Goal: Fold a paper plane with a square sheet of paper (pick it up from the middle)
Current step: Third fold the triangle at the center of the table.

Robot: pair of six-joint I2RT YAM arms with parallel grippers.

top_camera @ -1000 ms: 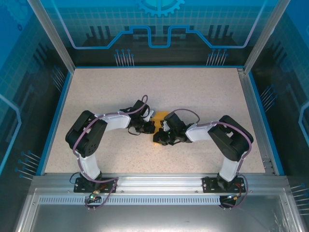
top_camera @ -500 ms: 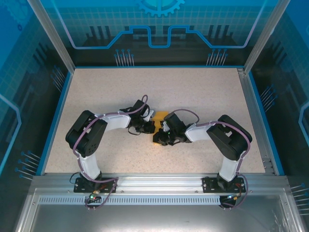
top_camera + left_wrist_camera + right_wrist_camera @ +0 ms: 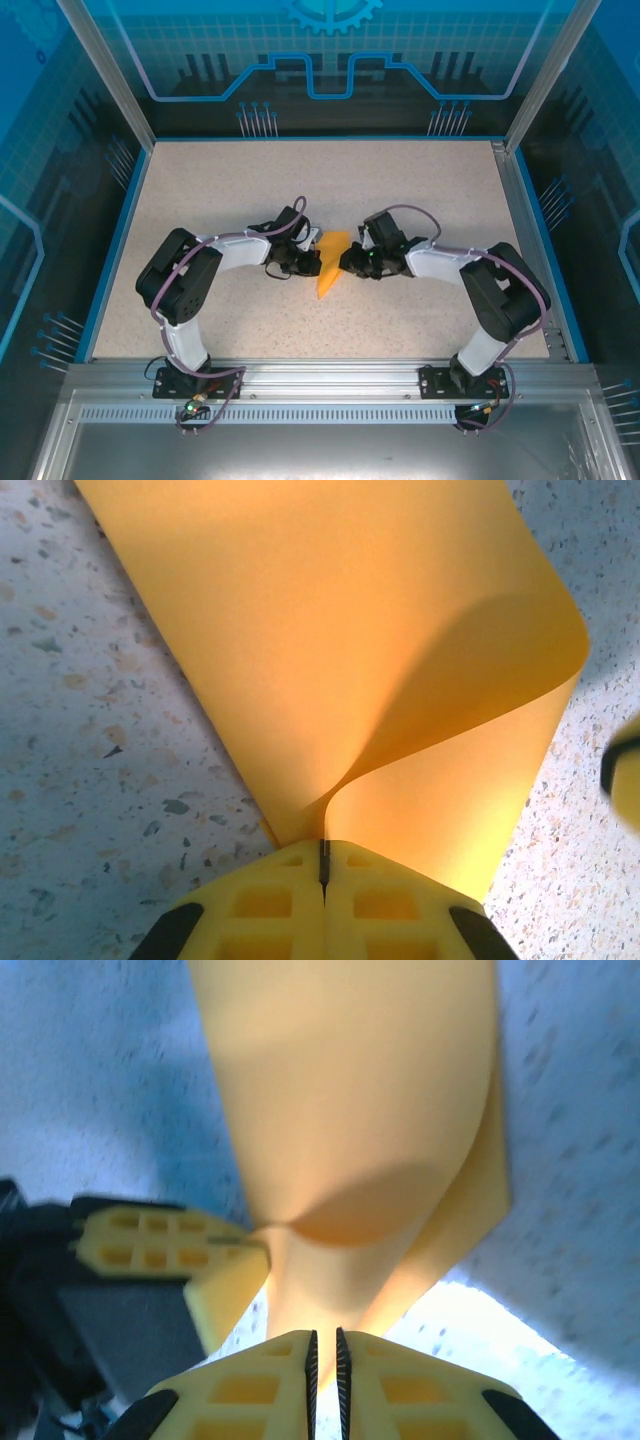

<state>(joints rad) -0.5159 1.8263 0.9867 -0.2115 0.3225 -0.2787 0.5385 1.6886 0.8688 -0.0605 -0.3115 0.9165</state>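
Nearest, arm bases: both are bolted to the metal rail [image 3: 320, 385] along the bottom of the top view. The left arm [image 3: 180, 285] is at lower left and the right arm [image 3: 495, 300] at lower right.
Arms' pose: each bends inward, so the two wrists face each other at the middle of the frame.
Left gripper [image 3: 323, 855]: its yellow fingers are pressed together at the bottom of its wrist view, pinching the paper's edge in the seam.
Right gripper [image 3: 324, 1345]: its pads are nearly together at the bottom of its wrist view, with a thin slit between them. The paper's narrow lower part runs down into the slit but is not pinched there.
Orange-yellow paper [image 3: 329, 264]: it sits at the centre of the top view, between the two grippers, as a long shape tapering toward the lower edge.
Paper's form: in both wrist views it rises from the left gripper's grip and curls, one flap bowed over the other.
Left fingertip, from the right wrist: it shows at middle left, touching the paper.
Table [image 3: 420, 190]: speckled beige with a blue border.
Back wall [image 3: 330, 60]: a blue panel with a line pattern, across the top.
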